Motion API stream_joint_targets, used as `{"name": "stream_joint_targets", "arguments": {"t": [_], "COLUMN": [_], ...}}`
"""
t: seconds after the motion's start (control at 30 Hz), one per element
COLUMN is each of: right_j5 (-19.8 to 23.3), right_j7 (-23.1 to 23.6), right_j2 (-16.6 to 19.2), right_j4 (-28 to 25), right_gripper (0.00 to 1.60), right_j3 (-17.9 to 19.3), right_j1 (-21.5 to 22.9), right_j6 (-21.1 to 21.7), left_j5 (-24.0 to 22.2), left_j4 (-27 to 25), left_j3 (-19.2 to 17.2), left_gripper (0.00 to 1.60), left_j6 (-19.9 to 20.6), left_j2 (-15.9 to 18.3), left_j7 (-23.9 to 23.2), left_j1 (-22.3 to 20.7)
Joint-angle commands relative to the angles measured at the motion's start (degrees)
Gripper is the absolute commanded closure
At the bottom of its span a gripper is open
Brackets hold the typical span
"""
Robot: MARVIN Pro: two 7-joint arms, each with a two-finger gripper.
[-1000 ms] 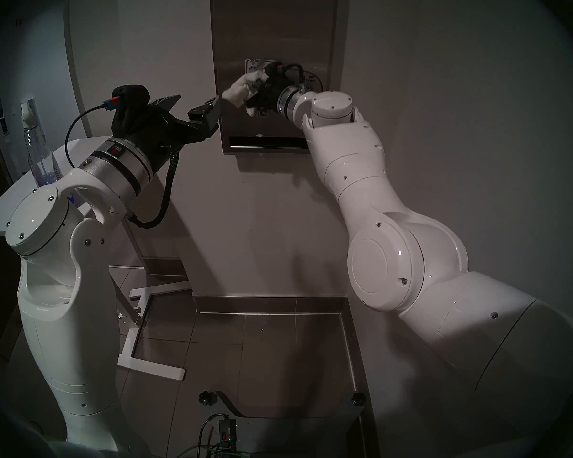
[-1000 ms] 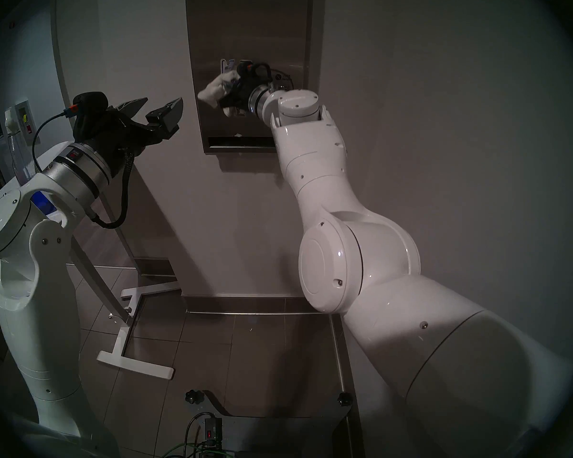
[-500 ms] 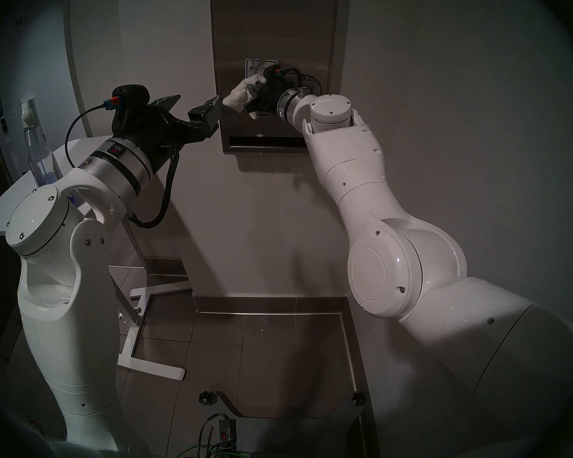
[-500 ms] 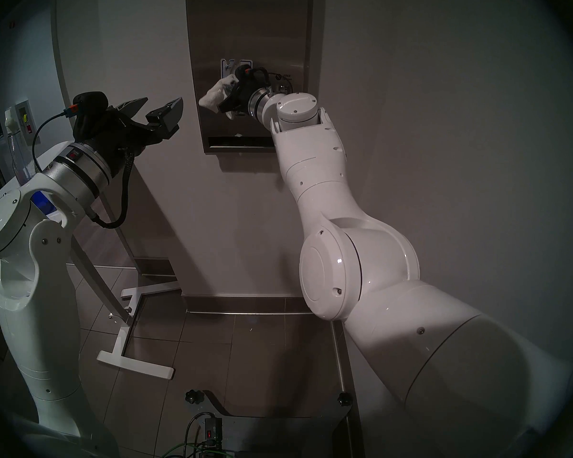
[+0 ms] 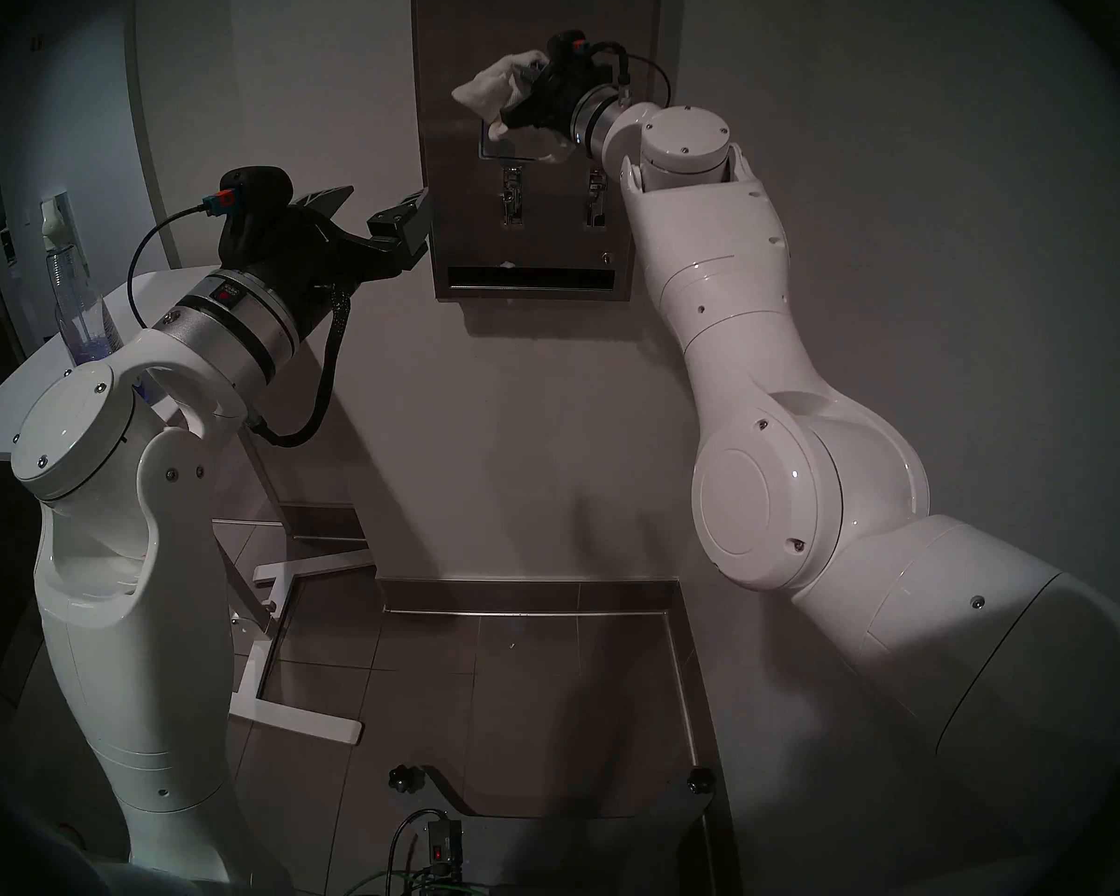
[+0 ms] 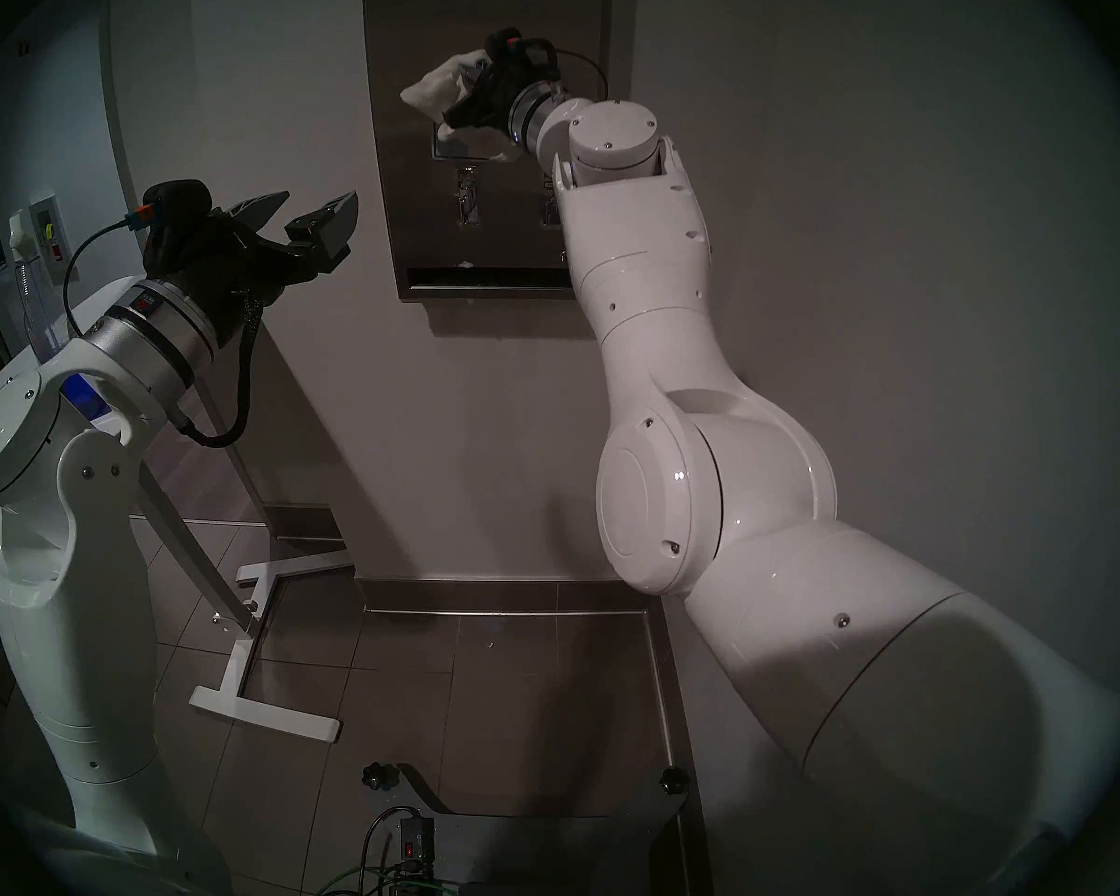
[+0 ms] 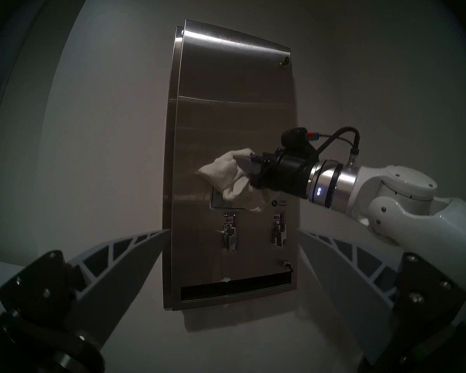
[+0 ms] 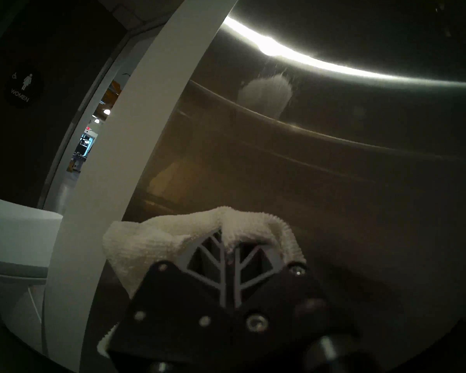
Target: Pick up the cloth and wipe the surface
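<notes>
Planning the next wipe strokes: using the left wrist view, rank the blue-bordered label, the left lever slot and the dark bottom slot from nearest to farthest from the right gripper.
1. Blue-bordered label: just below the right gripper, partly under the cloth.
2. Left lever slot: lower, under the label.
3. Dark bottom slot: farthest, at the dispenser's foot.

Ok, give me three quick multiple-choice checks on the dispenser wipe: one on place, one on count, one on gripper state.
1. Where is the off-white waffle-textured cloth?
A. above the two lever slots
B. below the dark horizontal slot
C. on the white tabletop

2. How many lever slots show on the brushed stainless-steel dispenser front?
A. one
B. two
C. four

3. The left gripper is
A. shut on the cloth
B. open and empty
C. pressed against the label

Key: 1 A, the cloth lies over the label's top, above the lever slots. 2 B, the left wrist view shows a pair. 3 B, its fingers are spread; the right gripper holds the cloth.
</notes>
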Motion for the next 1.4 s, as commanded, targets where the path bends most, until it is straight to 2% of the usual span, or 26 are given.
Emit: {"name": "stream_joint_targets", "arguments": {"t": [0.0, 0.17, 0.6, 1.17, 1.37], "right_j5": [1.1, 1.7, 1.7, 1.6, 1.1], "right_j7": [-1.7, -2.2, 0.7, 1.3, 0.8], "right_j2": [-0.5, -0.1, -0.5, -0.4, -0.4], "right_j4": [3.8, 8.2, 10.0, 7.4, 3.9], "right_gripper": [1.6, 1.6, 1.6, 1.6, 1.6], "right_j3": [1.7, 3.2, 2.2, 0.6, 0.0], "right_j1": [5.6, 4.2, -3.6, -8.0, -8.9], "right_j6": [2.6, 4.5, 5.2, 7.1, 6.8], "left_j5": [-0.1, -0.1, -0.2, -0.3, -0.3], "left_j4": [-1.4, -1.4, -1.4, -1.4, -1.4], "left_j3": [0.0, 0.1, 0.0, 0.1, 0.1], "left_gripper": [0.0, 0.0, 0.0, 0.0, 0.0], "left_j6": [-0.9, -1.1, -0.8, -0.9, -1.1], "left_j2": [-0.1, -0.1, 0.1, 0.1, 0.1], "left_j7": [0.0, 0.0, 0.1, 0.2, 0.2], "left_j1": [-1.4, -1.4, -1.3, -1.3, -1.3]}}
